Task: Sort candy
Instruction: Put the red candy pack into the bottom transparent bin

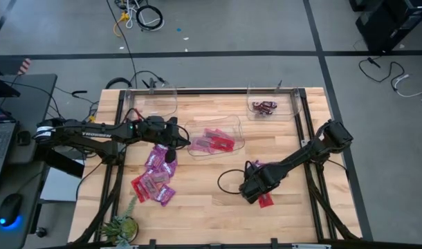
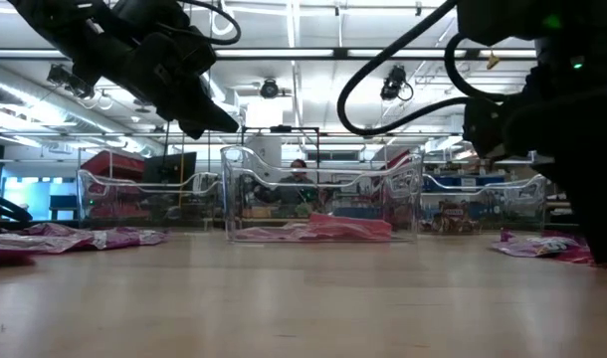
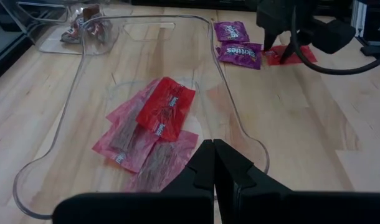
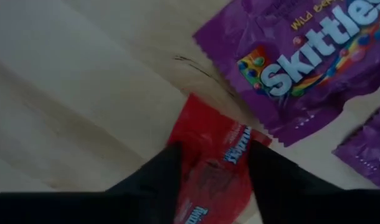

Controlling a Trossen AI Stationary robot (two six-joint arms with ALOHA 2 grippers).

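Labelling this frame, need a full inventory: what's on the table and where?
Clear bins: three; back left empty, back right with dark brown packets, centre with red packets.
Purple and red packets: loose pile, front left.
Purple packets: two, beside the right gripper.
Red packet: one, between the right gripper's fingers, on the wood.
Plant: one, green, front-left edge.
Left gripper: shut, over the centre bin's edge.
Right gripper: down at the red packet.

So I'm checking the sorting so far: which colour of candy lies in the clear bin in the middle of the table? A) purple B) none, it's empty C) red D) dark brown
C: the middle bin holds only red packets, as the left wrist view shows from just left of it; the purple packets lie on the bare table outside it.
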